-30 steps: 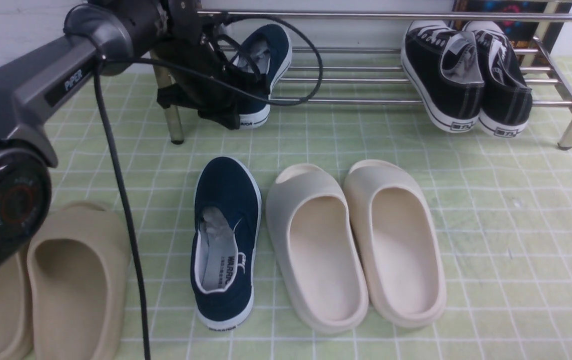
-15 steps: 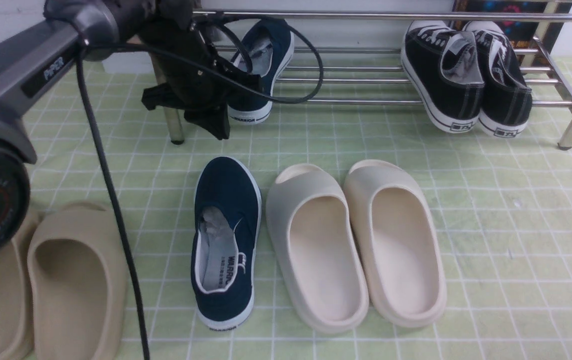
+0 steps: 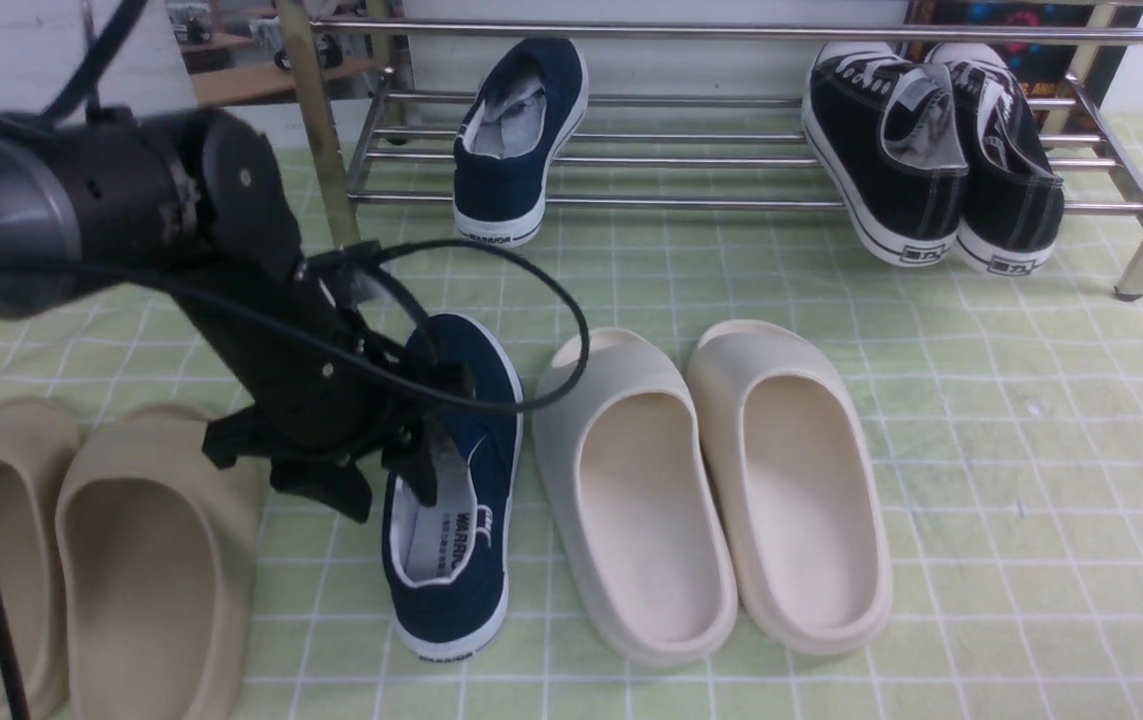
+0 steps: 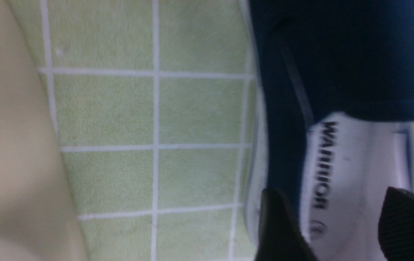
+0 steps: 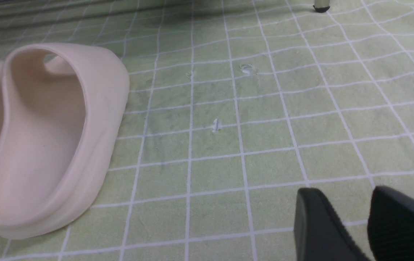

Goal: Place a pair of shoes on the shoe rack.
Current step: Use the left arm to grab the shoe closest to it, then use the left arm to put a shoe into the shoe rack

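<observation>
The left fingers [image 3: 336, 490] are no longer working at the shoe rack [image 3: 731, 202] in the upper part of the front view. They are now hanging low at left-centre, spread apart and straddling the left-hand side wall of the second navy shoe [image 3: 461, 400], one inside the collar and one outside. The first navy shoe [image 3: 516, 130] is leaning on the rack's bars at upper centre, released, so half the task is looking done and the second pick-up is starting. The right fingers [image 5: 319, 224] are idling slightly apart, holding nothing. The canvas is looking soft above a firm white rubber sole. The steel bars are gleaming smooth and round, and a napped green grid cloth is covering the desk [image 3: 981, 400].
</observation>
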Robot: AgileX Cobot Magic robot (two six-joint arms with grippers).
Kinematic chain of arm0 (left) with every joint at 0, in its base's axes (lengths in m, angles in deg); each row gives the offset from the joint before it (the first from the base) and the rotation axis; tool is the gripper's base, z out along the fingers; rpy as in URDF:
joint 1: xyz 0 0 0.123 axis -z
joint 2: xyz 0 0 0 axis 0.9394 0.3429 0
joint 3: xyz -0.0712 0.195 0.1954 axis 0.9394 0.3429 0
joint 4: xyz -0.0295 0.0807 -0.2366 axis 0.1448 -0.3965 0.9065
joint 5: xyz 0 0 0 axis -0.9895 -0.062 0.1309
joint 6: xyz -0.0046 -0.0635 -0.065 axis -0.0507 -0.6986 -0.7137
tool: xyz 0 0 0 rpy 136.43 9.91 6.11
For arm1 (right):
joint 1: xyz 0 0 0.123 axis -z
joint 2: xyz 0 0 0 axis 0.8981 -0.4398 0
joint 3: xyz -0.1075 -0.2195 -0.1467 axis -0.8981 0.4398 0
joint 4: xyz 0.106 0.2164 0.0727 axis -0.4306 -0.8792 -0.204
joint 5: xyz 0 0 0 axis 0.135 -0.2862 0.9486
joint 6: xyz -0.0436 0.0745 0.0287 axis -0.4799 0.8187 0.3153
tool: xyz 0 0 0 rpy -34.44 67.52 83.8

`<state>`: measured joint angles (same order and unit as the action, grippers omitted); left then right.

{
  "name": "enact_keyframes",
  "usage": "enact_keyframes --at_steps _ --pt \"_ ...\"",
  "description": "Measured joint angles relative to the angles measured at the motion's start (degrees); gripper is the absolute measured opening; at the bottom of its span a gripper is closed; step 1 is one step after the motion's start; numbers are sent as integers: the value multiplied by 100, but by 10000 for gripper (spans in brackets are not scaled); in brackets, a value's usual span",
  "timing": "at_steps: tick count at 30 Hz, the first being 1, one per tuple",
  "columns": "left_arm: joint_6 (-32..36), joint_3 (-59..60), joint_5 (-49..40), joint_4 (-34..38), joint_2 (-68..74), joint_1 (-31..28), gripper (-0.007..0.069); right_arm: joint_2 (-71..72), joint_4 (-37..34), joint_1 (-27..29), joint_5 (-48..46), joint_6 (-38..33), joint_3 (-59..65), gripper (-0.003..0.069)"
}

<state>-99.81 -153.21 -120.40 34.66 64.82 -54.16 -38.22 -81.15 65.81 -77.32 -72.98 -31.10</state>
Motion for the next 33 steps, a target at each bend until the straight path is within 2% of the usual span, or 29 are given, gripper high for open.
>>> enact_keyframes --at_steps 2,3,4,5,6,8,14,18,20,28,33 --pt "44 268 333 17 106 0 222 0 0 0 0 0 -5 246" --pt "61 287 367 17 125 0 199 0 0 0 0 0 -5 246" --pt "133 322 466 64 199 0 77 0 0 0 0 0 -5 246" --pt "141 322 466 65 199 0 64 0 0 0 0 0 -5 246" --pt "187 322 447 70 156 6 -1 0 0 0 0 0 -5 246" --pt "205 307 375 70 75 6 -5 0 0 0 0 0 -5 246" --pt "229 -208 -619 -234 -813 6 0 0 0 0 0 0 -5 246" --pt "341 -1389 -1622 -226 -897 6 0 0 0 0 0 0 -5 246" --pt "398 -1595 -1762 -169 -805 6 0 0 0 0 0 0 -5 246" --pt "773 -3523 -1921 746 795 6 0 0 0 0 0 0 -5 246" --pt "691 -4837 -1921 820 1751 13 0 0 0 0 0 0 -5 246"
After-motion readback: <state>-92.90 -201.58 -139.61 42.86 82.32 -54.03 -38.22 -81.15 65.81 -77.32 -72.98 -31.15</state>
